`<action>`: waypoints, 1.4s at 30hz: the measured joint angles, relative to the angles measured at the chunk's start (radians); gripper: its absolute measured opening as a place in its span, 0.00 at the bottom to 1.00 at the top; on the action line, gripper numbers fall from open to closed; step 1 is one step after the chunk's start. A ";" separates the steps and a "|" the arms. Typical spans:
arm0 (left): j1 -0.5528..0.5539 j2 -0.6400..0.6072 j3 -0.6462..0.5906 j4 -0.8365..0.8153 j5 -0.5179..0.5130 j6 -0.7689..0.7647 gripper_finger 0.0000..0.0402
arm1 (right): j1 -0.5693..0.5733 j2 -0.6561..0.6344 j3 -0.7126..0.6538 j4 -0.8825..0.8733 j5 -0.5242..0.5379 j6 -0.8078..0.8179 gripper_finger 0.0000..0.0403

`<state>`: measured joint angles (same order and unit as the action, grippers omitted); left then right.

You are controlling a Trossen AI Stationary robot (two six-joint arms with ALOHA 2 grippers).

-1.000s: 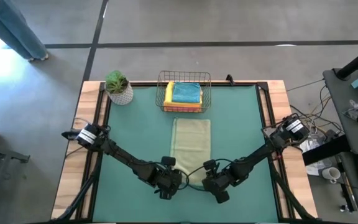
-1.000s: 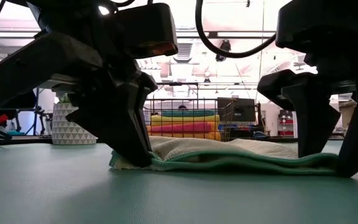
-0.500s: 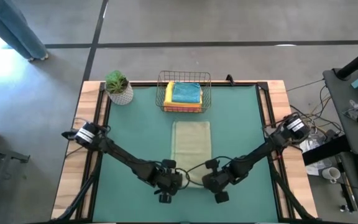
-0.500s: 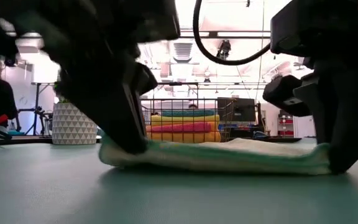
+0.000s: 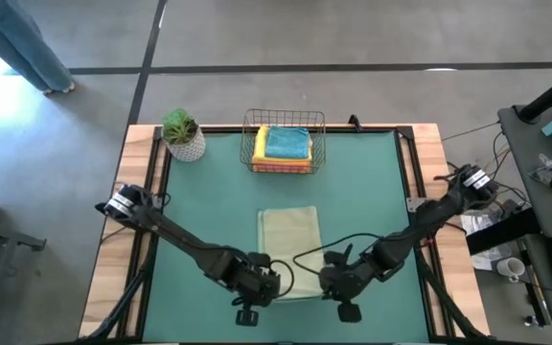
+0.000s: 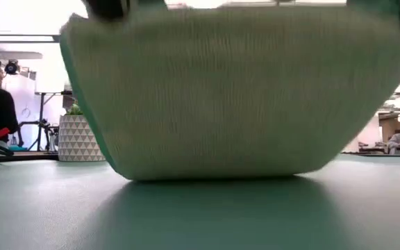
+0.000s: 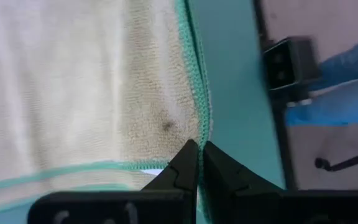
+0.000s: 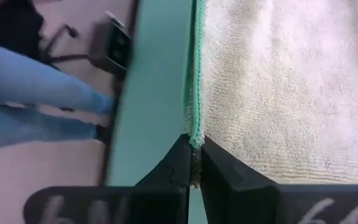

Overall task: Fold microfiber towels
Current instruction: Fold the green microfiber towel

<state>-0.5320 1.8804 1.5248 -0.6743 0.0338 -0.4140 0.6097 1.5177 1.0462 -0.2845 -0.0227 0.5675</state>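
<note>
From above, we hold the pale sage green microfiber towel (image 5: pixel 289 240) by its near corners: our left gripper (image 5: pixel 262 285) at one, our right gripper (image 5: pixel 336 285) at the other, the cloth stretching away from the fingers toward the wire basket (image 5: pixel 285 140) of folded orange, yellow and teal towels (image 5: pixel 287 144).

At desk level, the towel (image 6: pixel 214 90) hangs lifted in front of us, its lower fold brushing the green desk mat (image 6: pixel 200 215).

Through the left wrist, the fingers (image 7: pixel 188 165) are pressed together, pinching the teal-stitched edge (image 7: pixel 199 106).

Through the right wrist, the fingers (image 8: pixel 182 163) likewise pinch the hem (image 8: pixel 196 93).

Both grips catch only the edge, so we judge a corner could slip free if the arms pull apart or move unevenly, skewing the fold.
</note>
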 joint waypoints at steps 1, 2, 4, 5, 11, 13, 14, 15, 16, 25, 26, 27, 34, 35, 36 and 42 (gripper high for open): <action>-0.001 -0.004 0.024 -0.027 0.000 -0.005 0.00 | 0.006 -0.011 0.009 -0.003 0.000 0.016 0.03; -0.005 -0.009 0.049 -0.049 -0.003 -0.013 0.00 | 0.013 -0.019 0.019 -0.018 0.003 0.021 0.03; -0.008 -0.013 0.092 -0.095 -0.028 -0.027 0.00 | 0.017 -0.024 0.042 -0.044 0.021 0.027 0.03; -0.009 -0.014 0.111 -0.113 -0.050 -0.027 0.00 | 0.017 -0.025 0.052 -0.068 0.036 0.026 0.03; 0.010 -0.015 0.123 -0.162 -0.264 -0.025 0.00 | -0.019 -0.026 0.060 -0.260 0.222 0.012 0.03; 0.031 -0.011 0.095 -0.171 -0.297 -0.034 0.00 | -0.046 -0.026 0.057 -0.289 0.263 0.011 0.03; 0.043 -0.007 0.082 -0.175 -0.300 -0.049 0.00 | -0.063 -0.026 0.055 -0.297 0.287 0.012 0.03; 0.053 -0.004 0.072 -0.191 -0.304 -0.063 0.00 | -0.078 -0.026 0.051 -0.297 0.310 0.011 0.03; 0.065 0.001 0.063 -0.209 -0.306 -0.076 0.00 | -0.096 -0.026 0.047 -0.294 0.330 0.010 0.03; 0.189 0.008 -0.011 -0.238 -0.349 -0.097 0.00 | -0.242 -0.026 -0.002 -0.287 0.363 0.008 0.03; 0.203 0.008 -0.014 -0.243 -0.350 -0.103 0.00 | -0.253 -0.026 -0.009 -0.282 0.362 0.010 0.03; 0.216 0.008 -0.016 -0.244 -0.350 -0.103 0.00 | -0.263 -0.026 -0.018 -0.274 0.363 0.015 0.03; 0.278 0.007 -0.032 -0.250 -0.350 -0.089 0.00 | -0.324 -0.026 -0.082 -0.190 0.356 0.012 0.03; 0.283 0.007 -0.035 -0.248 -0.349 -0.077 0.00 | -0.334 -0.026 -0.090 -0.186 0.355 0.016 0.03; 0.287 0.007 -0.040 -0.243 -0.349 -0.073 0.00 | -0.341 -0.026 -0.095 -0.185 0.355 0.017 0.03; 0.298 0.006 -0.059 -0.231 -0.348 -0.068 0.00 | -0.350 -0.026 -0.095 -0.178 0.353 0.010 0.04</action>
<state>-0.2344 1.8862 1.4661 -0.9057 -0.3145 -0.4820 0.2592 1.4921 0.9507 -0.4627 0.3298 0.5773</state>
